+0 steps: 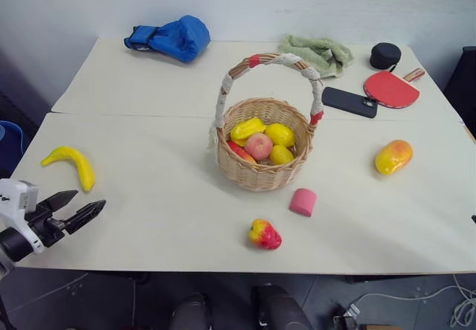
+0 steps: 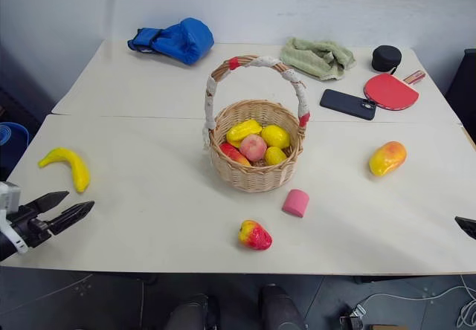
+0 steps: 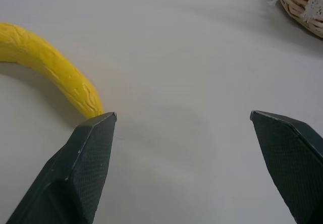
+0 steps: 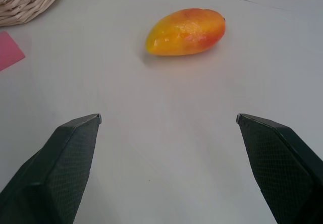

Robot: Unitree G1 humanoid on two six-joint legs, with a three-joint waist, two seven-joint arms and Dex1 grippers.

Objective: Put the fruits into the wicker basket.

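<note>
The wicker basket (image 1: 262, 168) stands mid-table with several yellow and pink fruits inside. A yellow banana (image 1: 72, 163) lies at the left, just beyond my left gripper (image 1: 83, 205), which is open and empty near the table's front-left edge; the banana (image 3: 50, 67) sits past one fingertip. A red-and-yellow apple-like fruit (image 1: 265, 235) rests in front of the basket. An orange-yellow mango (image 1: 393, 156) lies at the right. My right gripper (image 4: 169, 117) is open with the mango (image 4: 185, 31) ahead of it, apart from the fingers.
A small pink cylinder (image 1: 303, 201) lies right of the basket's front. At the back are a blue boxing glove (image 1: 172, 38), a green cloth (image 1: 320, 53), a black phone (image 1: 349, 102), a red paddle (image 1: 392, 88) and a black round object (image 1: 385, 55).
</note>
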